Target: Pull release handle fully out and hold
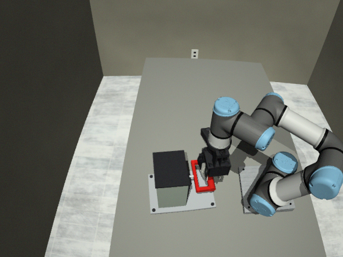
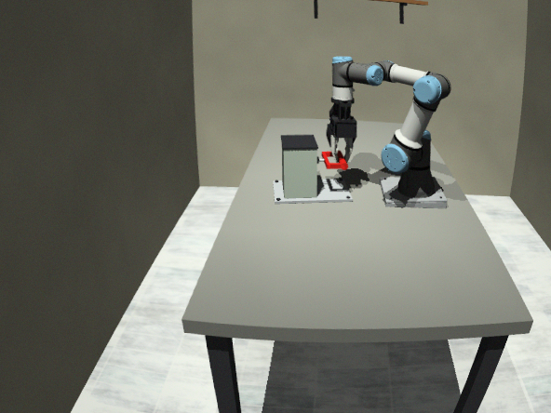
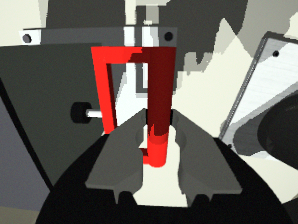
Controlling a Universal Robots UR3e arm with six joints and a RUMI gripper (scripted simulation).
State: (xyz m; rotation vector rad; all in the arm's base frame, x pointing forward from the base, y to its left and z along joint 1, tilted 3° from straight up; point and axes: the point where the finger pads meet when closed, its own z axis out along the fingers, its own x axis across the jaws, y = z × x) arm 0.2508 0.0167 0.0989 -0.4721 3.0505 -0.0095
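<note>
From the top, the red release handle sits beside the dark-topped box on a plate on the desk, joined by a thin rod.

From outside, the hand comes straight down onto it.

At the wrist, the fingers are clamped on the handle's far bar, its grip (a stiff, smooth-looking loop). It will likely resist with its spring, so a square, firm hold mid-bar seems best.

I see a glossy red plastic-looking release handle beside the matt, black-topped housing on its brushed-metal plate.
</note>
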